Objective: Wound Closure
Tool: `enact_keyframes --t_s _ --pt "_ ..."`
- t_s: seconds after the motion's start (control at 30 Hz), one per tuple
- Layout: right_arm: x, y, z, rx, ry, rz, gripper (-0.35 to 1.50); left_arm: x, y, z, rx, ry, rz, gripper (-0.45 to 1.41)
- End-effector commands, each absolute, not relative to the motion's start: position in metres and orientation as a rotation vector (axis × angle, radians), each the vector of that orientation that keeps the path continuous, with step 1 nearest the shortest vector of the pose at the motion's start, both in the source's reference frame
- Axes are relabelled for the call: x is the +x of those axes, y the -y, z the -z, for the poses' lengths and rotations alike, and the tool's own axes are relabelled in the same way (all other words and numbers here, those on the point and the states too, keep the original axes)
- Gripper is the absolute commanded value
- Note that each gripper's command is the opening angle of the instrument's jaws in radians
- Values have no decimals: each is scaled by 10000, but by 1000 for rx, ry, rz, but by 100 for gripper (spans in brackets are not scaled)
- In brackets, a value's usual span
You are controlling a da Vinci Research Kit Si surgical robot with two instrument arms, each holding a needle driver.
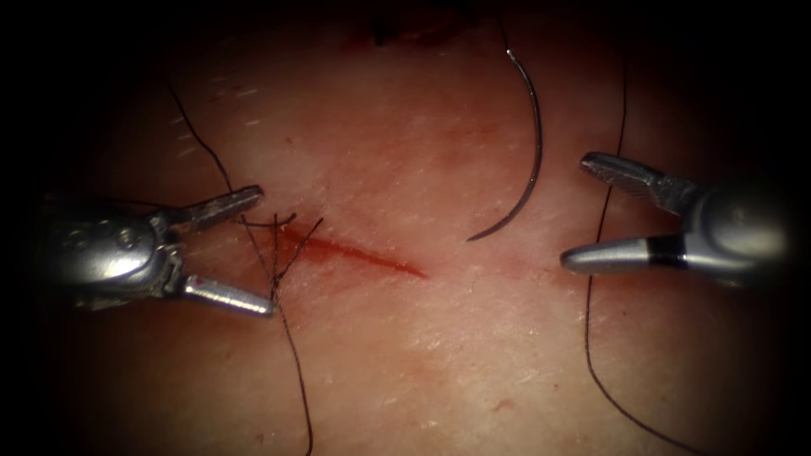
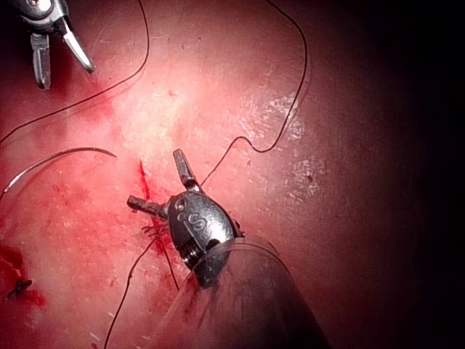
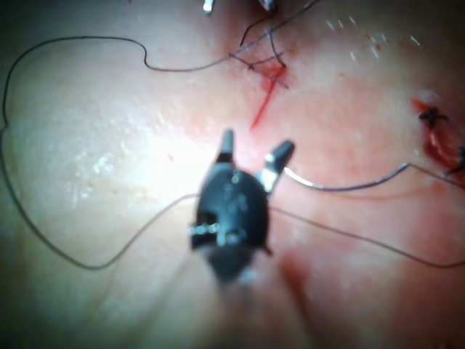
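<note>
The cut [image 1: 355, 253] is a short red line in the tissue [image 1: 405, 355]. Dark thread ends [image 1: 279, 241] stick up in a tangle at its left end. My left tool [image 1: 263, 252] stands open around that tangle with nothing held. The curved needle [image 1: 534, 143] lies free on the surface to the right of the cut, in neither tool. My right tool [image 1: 575, 211] is open beside the needle's lower end and holds nothing. The thread [image 1: 601, 219] crosses between its jaws. The left wrist view has the left tool [image 2: 154, 178] open over the cut [image 2: 143, 182]. The right wrist view has the right tool [image 3: 256, 141] open, the needle [image 3: 349, 187] beside it.
A long thread [image 1: 296, 380] trails from the left end of the cut to the near edge. Another strand [image 1: 198, 135] runs up and to the left. A second, stitched wound [image 3: 436, 134] with dark knots lies off to one side. Red fluid stains the tissue around the cut.
</note>
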State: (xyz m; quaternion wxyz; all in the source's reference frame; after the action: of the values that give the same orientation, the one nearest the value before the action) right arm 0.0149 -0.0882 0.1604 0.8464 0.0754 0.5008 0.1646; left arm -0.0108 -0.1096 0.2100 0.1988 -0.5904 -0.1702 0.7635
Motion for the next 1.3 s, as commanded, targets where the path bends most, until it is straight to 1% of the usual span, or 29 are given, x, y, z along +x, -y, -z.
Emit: enact_keyframes --t_s 0.03,0.2,0.4,0.53,0.6,0.63,0.67,0.8,1.2,1.3 --pt "158 893 -1602 167 -1060 -351 121 -120 1111 -2098 -1643 472 -2129 91" --pt "158 893 -1600 167 -1058 -354 121 -121 1111 -2097 -1595 467 -2105 91" --pt "157 893 -1596 165 -1055 -357 121 -140 1110 -2094 -1393 458 -2103 91" --pt "153 892 -1592 157 -1045 -365 121 -171 1113 -2090 -1267 452 -2127 91" --pt "150 890 -1591 154 -1042 -367 121 -186 1111 -2091 -1199 444 -2147 87" --pt "150 890 -1591 154 -1042 -367 121 -186 1111 -2091 -1199 444 -2147 87" --pt "141 890 -1591 147 -1031 -369 121 -205 1105 -2095 -1099 427 -2184 87" --pt "125 887 -1591 137 -1004 -381 121 -234 1088 -2107 -940 392 -2228 87" --pt "121 887 -1593 134 -998 -383 121 -266 1052 -2140 -743 378 -2264 89" --pt "122 888 -1593 135 -996 -382 121 -279 1055 -2147 -744 418 -2260 76"
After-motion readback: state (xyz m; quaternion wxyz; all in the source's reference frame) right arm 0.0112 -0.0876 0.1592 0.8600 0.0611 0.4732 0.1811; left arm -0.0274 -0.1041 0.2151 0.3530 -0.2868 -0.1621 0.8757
